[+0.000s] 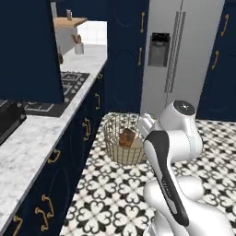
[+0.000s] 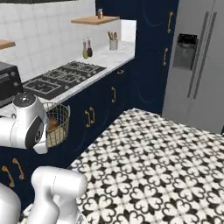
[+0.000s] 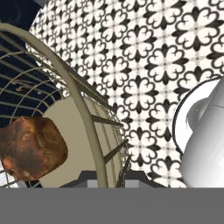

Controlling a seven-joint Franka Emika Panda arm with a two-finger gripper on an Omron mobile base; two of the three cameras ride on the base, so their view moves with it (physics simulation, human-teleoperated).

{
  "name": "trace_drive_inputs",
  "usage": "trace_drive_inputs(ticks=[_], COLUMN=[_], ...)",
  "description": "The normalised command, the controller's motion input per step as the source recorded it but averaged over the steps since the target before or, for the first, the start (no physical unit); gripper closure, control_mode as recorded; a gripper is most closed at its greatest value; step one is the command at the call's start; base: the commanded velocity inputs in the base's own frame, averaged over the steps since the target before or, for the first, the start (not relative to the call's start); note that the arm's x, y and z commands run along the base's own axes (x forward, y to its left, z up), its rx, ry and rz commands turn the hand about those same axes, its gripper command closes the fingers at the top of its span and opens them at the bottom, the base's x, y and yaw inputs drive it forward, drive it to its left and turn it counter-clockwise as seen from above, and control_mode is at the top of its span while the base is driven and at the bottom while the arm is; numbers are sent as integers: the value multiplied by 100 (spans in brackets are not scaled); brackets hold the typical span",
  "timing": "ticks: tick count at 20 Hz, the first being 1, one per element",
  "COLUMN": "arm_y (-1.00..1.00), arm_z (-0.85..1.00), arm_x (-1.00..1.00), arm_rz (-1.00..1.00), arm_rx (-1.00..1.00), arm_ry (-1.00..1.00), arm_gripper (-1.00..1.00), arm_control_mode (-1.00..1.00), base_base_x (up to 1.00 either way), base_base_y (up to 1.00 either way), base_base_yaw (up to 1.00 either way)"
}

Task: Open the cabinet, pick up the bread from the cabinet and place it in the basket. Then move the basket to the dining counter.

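Clearly the round golden-tan wire-mesh basket (image 1: 123, 140) hangs in the air over the floor, carried by the white arm's pincer (image 3: 108, 175), whose two dark tips sit pressed together on a wire of the basket's wall at its rim. Gripping the rim leaves the bowl upright, so the small rounded brown bread (image 3: 31, 148) lies safe on the basket's flat tan base instead of rolling out. By my judgement the loading step is done and the carry to the dining counter is in hand. Below lies a black-and-white patterned tile floor (image 2: 162, 166). Alongside runs a white-grey marble worktop (image 1: 32, 138) over navy drawers with brass pulls, bearing a black stove top (image 2: 61, 78), and a tall grey steel fridge (image 1: 179, 50) stands ahead.
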Motion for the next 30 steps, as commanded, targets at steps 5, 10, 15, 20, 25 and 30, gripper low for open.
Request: trace_drive_inputs(ticks=[5, 10, 15, 20, 25, 30], arm_y=[0, 0, 0, 0, 0, 0], arm_z=[0, 0, 0, 0, 0, 0], arm_x=[0, 0, 0, 0, 0, 0], arm_rz=[0, 0, 0, 0, 0, 0], arm_rx=[0, 0, 0, 0, 0, 0], arm_ry=[0, 0, 0, 0, 0, 0], arm_gripper=[100, 100, 100, 100, 100, 100], arm_control_mode=[100, 100, 100, 100, 100, 100], base_base_x=[0, 0, 0, 0, 1, 52], base_base_y=[26, 25, 26, 26, 15, -3], base_base_yaw=[-97, -97, -97, -97, -95, -71])
